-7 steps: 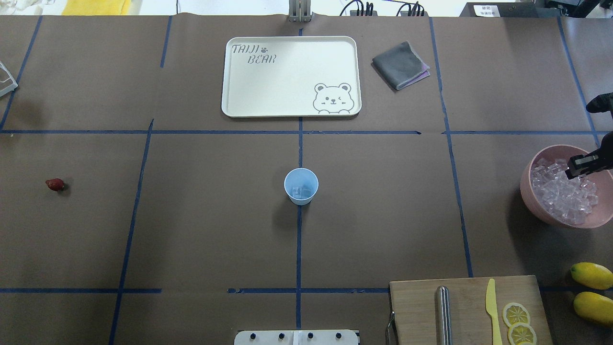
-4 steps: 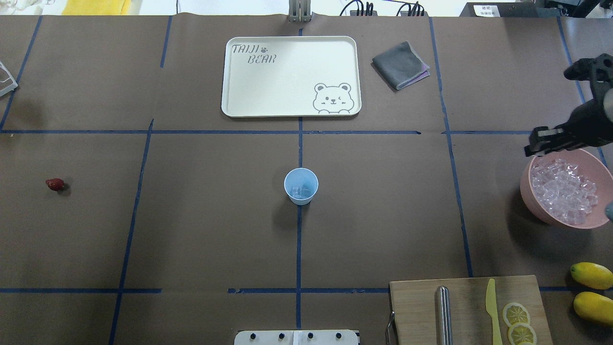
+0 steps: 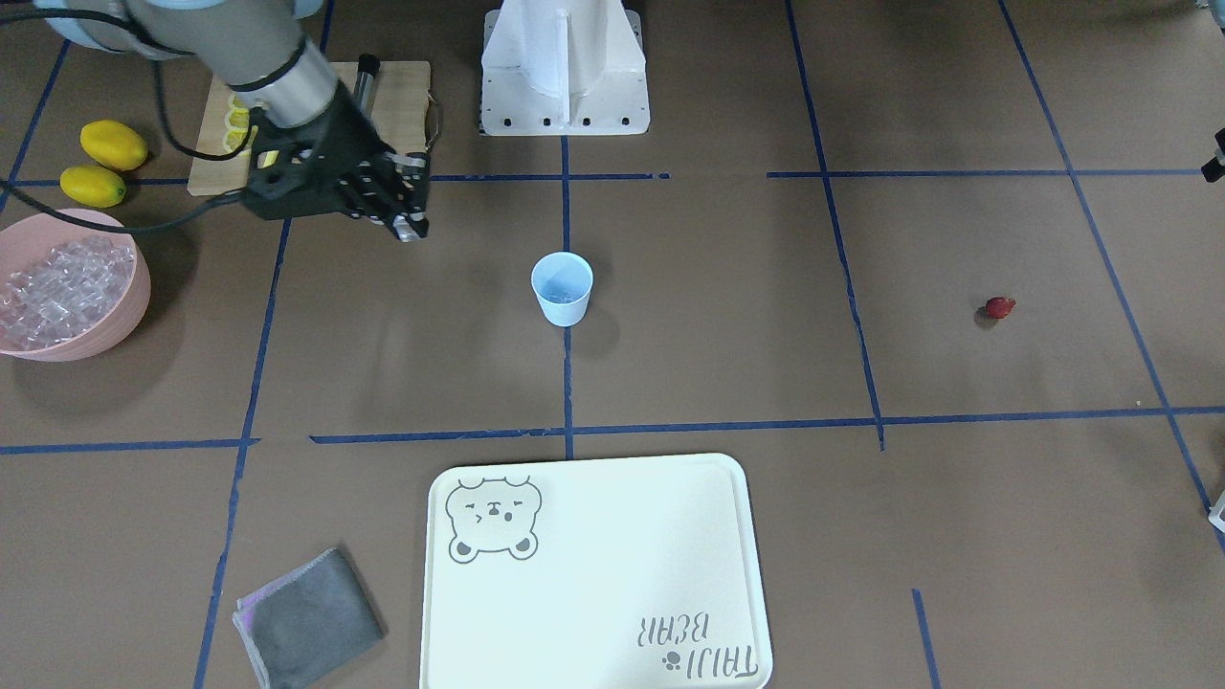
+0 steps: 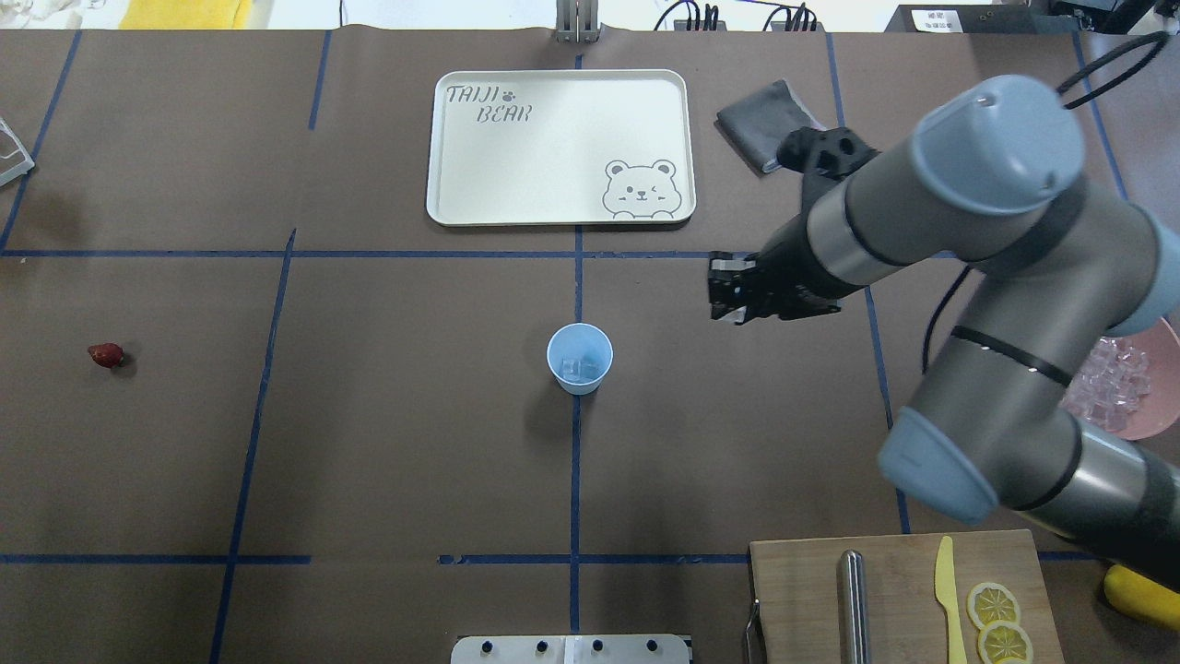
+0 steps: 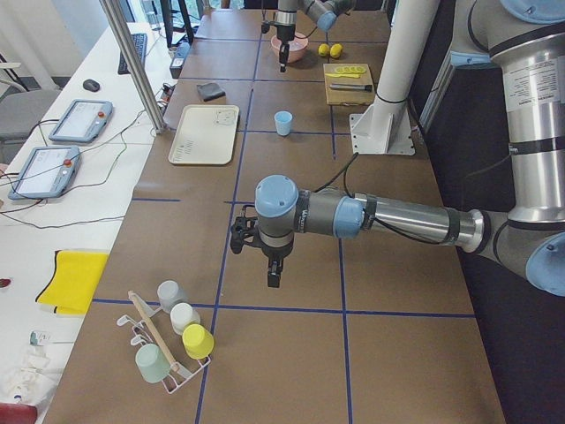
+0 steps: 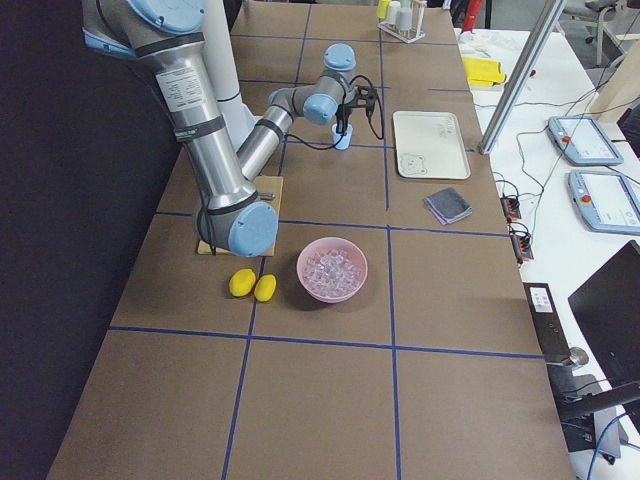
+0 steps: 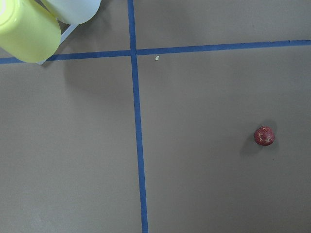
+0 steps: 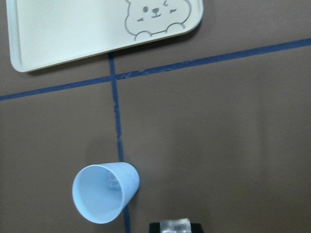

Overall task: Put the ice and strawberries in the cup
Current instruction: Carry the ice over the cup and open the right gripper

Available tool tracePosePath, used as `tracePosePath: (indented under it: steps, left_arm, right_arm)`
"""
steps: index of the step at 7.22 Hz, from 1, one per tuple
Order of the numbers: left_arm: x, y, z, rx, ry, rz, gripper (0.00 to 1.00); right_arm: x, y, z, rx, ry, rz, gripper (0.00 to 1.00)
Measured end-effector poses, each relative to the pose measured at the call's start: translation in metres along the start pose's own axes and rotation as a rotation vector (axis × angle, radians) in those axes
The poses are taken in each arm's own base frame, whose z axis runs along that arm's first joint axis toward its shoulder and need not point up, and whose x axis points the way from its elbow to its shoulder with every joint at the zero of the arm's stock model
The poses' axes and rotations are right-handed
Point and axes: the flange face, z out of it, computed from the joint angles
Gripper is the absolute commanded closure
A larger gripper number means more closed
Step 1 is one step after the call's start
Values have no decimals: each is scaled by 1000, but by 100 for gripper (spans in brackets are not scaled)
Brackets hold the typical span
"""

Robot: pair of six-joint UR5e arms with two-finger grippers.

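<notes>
One small pale blue plastic cup (image 4: 579, 358); one dark red strawberry (image 4: 106, 354); two whole yellow lemons (image 3: 113, 144); one pink bowl (image 3: 113, 327) heaped with uncountable clear ice cubes (image 3: 57, 287); one cream tray (image 4: 553, 148); one folded grey cloth (image 3: 308, 619).

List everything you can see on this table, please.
ice: many, clear, heaped in pink bowl, some in cup
cup: one, pale blue, table centre
strawberry: one, dark red, robot's left side
pink bowl: one, robot's right side
lemons: two, yellow, beside bowl
cutting board: one, wooden, robot's near right; holds lemon slices, yellow knife, metal rod
tray: one, cream, far centre
cloth: one, grey, beside tray
cup rack: one, white, table's left end
right pincer: black, near cup, shut on one ice cube
left pincer: black, over left end, state unclear
</notes>
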Motion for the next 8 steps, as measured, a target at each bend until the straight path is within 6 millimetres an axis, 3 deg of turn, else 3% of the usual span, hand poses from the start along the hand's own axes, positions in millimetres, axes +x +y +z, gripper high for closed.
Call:
tracePosePath:
  steps: [1, 2, 4, 7, 8]
  left_arm:
    - [-1, 0, 1, -1, 0, -1, 0]
    - [-1, 0, 1, -2, 0, -2, 0]
    - [-1, 1, 1, -2, 0, -2, 0]
    - [0, 1, 0, -1, 0, -1, 0]
    - [0, 1, 0, -1, 0, -1, 0]
  right_arm:
    - [-31, 9, 21, -5, -3, 21, 100]
    - [-48, 15, 41, -4, 9, 31, 100]
    - [-66, 22, 82, 14, 53, 33, 100]
    - [-88, 16, 116, 13, 86, 39, 98]
    - [-90, 18, 125, 14, 79, 34, 85]
